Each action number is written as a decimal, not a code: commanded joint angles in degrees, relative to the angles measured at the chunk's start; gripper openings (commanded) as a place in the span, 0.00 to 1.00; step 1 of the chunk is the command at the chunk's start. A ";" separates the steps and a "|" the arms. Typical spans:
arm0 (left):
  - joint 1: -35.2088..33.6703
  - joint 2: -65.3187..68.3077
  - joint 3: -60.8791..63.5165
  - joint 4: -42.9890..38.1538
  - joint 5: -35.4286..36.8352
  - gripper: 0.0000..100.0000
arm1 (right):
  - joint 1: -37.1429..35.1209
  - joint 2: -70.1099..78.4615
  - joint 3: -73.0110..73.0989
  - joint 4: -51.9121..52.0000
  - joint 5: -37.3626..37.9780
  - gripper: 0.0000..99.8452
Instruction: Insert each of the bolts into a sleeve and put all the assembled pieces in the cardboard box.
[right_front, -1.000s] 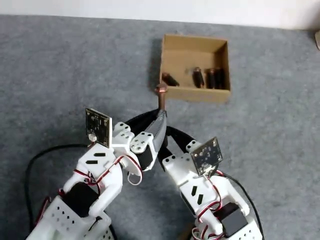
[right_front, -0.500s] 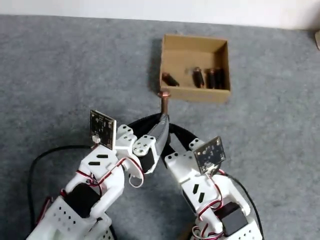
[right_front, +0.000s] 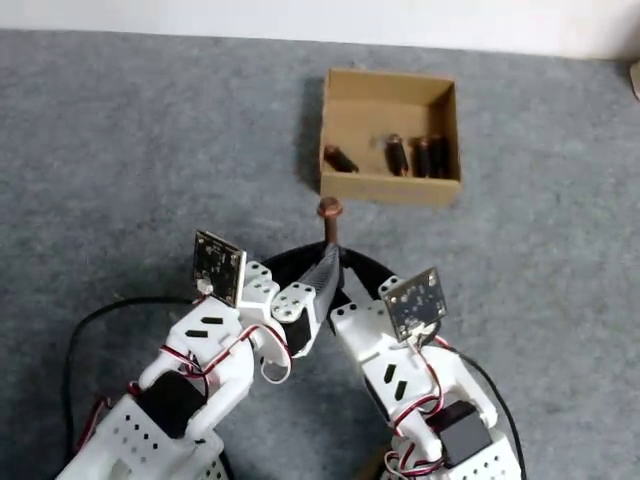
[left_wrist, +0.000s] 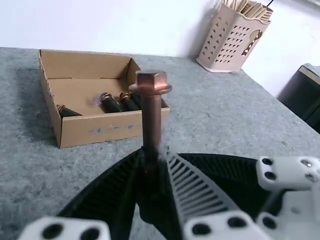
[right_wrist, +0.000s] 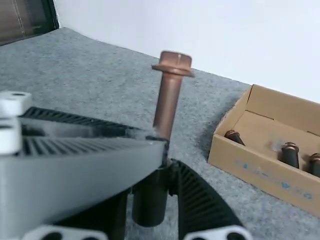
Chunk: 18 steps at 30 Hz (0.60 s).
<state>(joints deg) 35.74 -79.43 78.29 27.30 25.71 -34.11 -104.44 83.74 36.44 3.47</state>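
High view: the left gripper (right_front: 327, 250) and the right gripper (right_wrist: 152, 180) meet at the near middle of the grey carpeted table (right_front: 150, 150), with a copper-coloured hex-headed bolt (right_front: 328, 212) projecting from between them toward the open brown cardboard box (right_front: 390, 188); bolt head and box wall are near but apart. Four dark assembled pieces (right_front: 397, 154) lie inside the box, one toward its left end and three together toward the right. The left wrist view adds what the high view hides: the left claw's ribbed fingers are closed tight on the bolt's shaft, head standing upright above them, and a perforated beige holder (left_wrist: 232, 37) stands far behind. The right wrist view alone exposes a dark cylindrical sleeve (right_wrist: 149, 200) below the bolt, clamped between the right claw's black fingers. The bolt's lower end appears to enter the sleeve, though the left claw's grey finger covers the junction, so depth of insertion cannot be confirmed
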 joint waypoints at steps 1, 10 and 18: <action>-1.54 0.22 1.19 0.88 -0.09 0.01 | 0.92 -0.92 -1.63 -3.21 0.53 0.00; -1.71 0.22 -1.71 11.08 -2.11 0.22 | 0.92 -0.92 -1.54 -3.21 0.53 0.00; -1.63 0.22 -3.03 12.66 -2.46 0.21 | 0.92 -0.92 -1.54 -3.12 0.53 0.00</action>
<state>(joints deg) 33.36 -79.52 75.56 37.76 23.96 -34.02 -104.44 84.09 36.53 3.56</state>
